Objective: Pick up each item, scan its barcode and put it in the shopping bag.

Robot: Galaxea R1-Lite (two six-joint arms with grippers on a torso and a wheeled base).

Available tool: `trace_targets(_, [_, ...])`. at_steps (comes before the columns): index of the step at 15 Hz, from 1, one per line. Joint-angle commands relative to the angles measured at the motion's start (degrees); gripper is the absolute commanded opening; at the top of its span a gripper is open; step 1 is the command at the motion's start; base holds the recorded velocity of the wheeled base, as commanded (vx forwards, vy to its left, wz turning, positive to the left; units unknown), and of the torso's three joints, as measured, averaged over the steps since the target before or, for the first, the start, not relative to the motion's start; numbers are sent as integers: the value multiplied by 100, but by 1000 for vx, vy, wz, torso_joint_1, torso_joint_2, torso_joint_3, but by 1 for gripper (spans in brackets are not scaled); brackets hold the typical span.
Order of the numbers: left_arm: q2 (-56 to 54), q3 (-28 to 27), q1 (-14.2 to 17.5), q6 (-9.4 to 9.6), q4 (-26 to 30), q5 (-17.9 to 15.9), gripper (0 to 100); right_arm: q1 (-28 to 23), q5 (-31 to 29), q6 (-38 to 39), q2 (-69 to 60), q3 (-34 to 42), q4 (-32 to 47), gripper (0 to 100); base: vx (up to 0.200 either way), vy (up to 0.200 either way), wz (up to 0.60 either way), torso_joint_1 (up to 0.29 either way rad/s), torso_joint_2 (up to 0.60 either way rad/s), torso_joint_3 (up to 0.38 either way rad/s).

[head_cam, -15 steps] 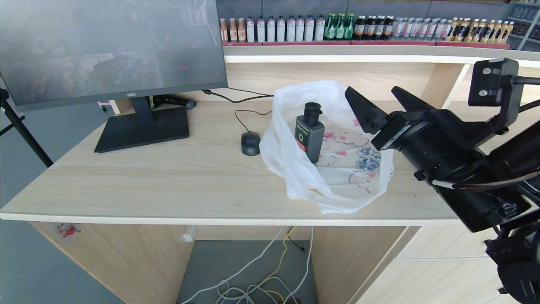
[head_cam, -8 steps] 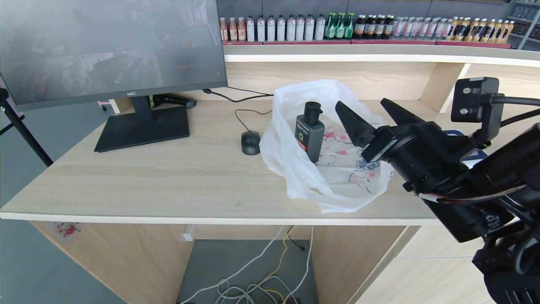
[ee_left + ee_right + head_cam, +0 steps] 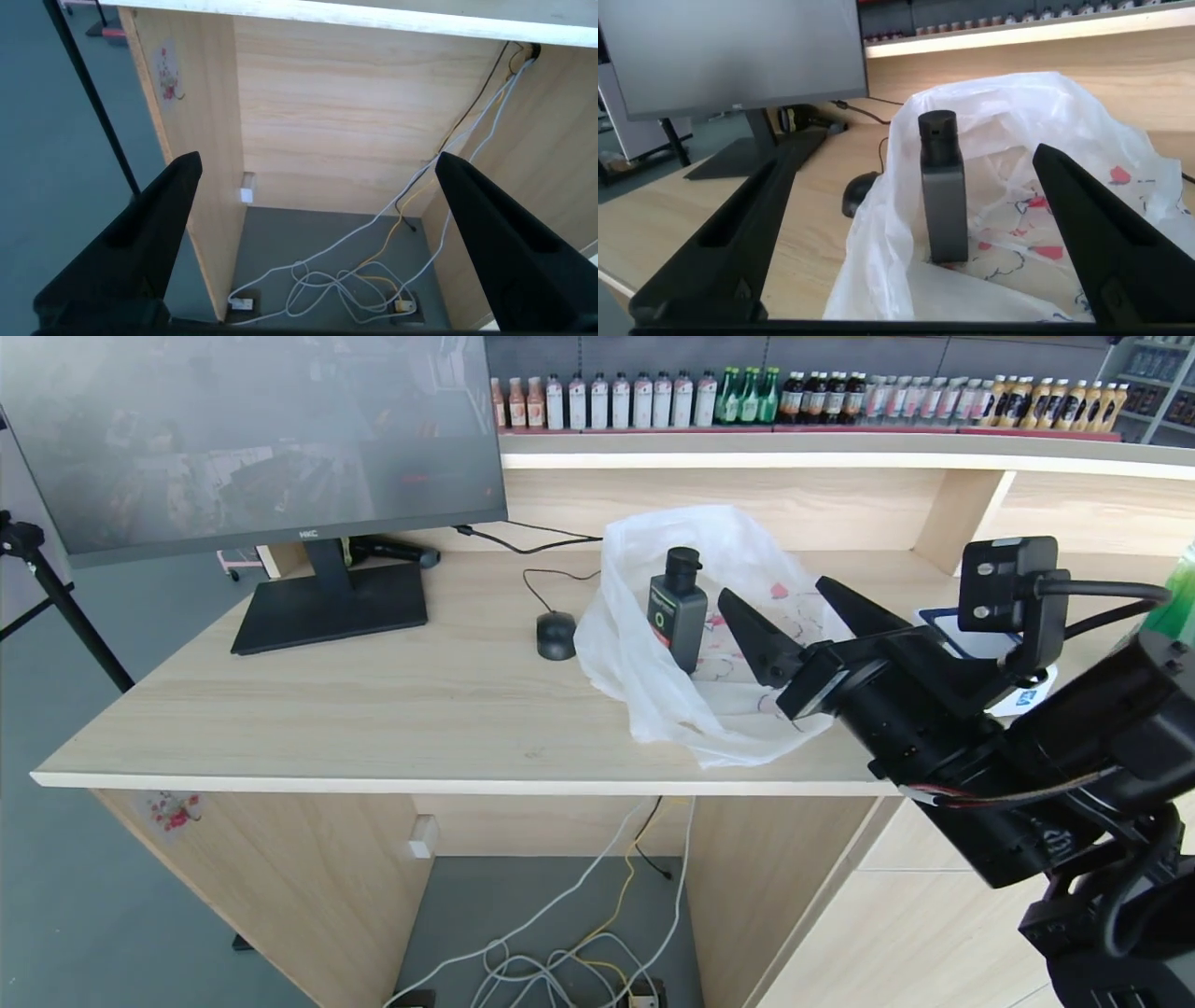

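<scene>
L gripper [image 3: 318,163] hangs below desk [image 3: 373,709] level, fingers spread, empty. Bottle [image 3: 677,621] stands upright inside bag [image 3: 644,686], mid-desk. Prob. rigid plastic, fairly light, smooth sides, so grip across flat body, not cap. Bag thin, floppy. R gripper [image 3: 775,590] just beside bag, fingers spread, empty.

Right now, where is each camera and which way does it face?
Head view: high, facing forward and down at the counter; open right gripper shows.
Left wrist view: low, facing under the counter at floor cables, between open left gripper.
Right wrist view: between that gripper, faces the dark bottle standing in the shopping bag.
Shared: head and right wrist views show dark bottle, shopping bag, monitor.
</scene>
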Motion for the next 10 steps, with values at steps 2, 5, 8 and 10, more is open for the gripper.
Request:
trace_targets(2, [-2, 0, 0, -16, -2, 0, 100, -6, 3, 4, -51, 65, 3, 100, 0, -200, 0, -7, 2, 7])
trace_targets(5, [-2, 0, 0, -33, -2, 0, 100, -49, 3, -5, -165, 250, -5, 100, 0, -200, 0, 14, 7, 1])
trace_targets(8, [-2, 0, 0, -42, -2, 0, 100, -58, -6, -14, -403, 645, -67, 100, 0, -200, 0, -1, 2, 2])
trace_targets(10, [-2, 0, 0, -51, -2, 0, 100, -120, -15, -31, -517, 848, -111, 100, 0, -200, 0, 2, 2, 5])
